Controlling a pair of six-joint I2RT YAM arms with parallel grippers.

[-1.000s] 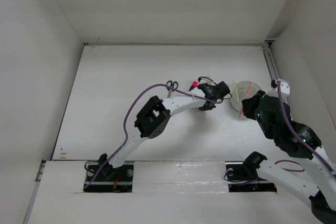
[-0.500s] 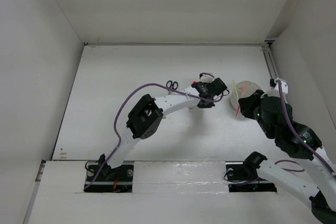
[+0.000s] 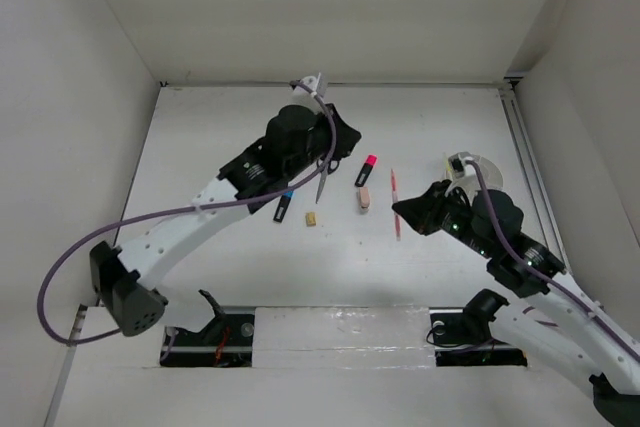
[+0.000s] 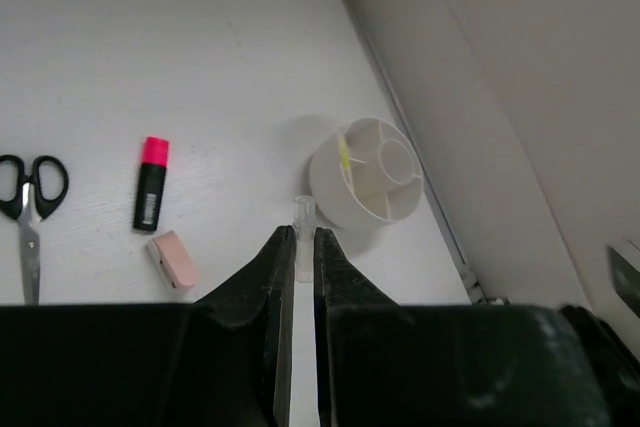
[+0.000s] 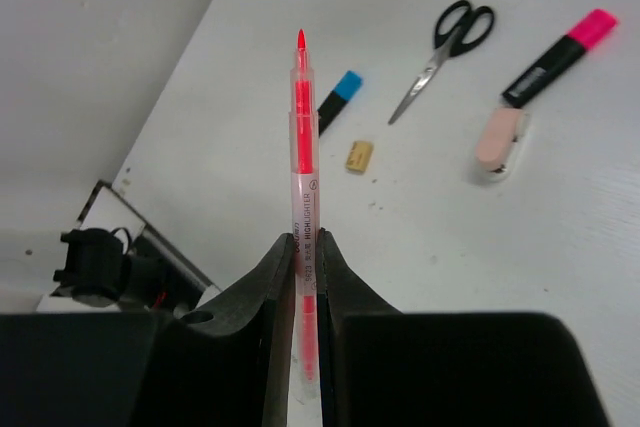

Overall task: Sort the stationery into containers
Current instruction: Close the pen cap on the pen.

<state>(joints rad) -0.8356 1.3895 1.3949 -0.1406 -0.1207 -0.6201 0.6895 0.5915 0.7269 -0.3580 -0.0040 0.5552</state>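
Two arms, both loaded. From above, the right gripper pinches the red pen just left of the white tub, which its own wrist half hides; the pen is headed left, away from the tub. Blue marker, tan eraser, pink stapler, pink marker and scissors lie loose on the table, the scissors partly under the left arm.

Left wrist: the left gripper has its jaws closed on a thin pale stick, aimed at the tub. The tub sits hard by the right-hand rail, so there is little room beyond it. A yellow stick stands in one compartment. Bare table lies in front.

Right wrist: jaws clamp the pen low on its barrel, with the tip clear of everything.
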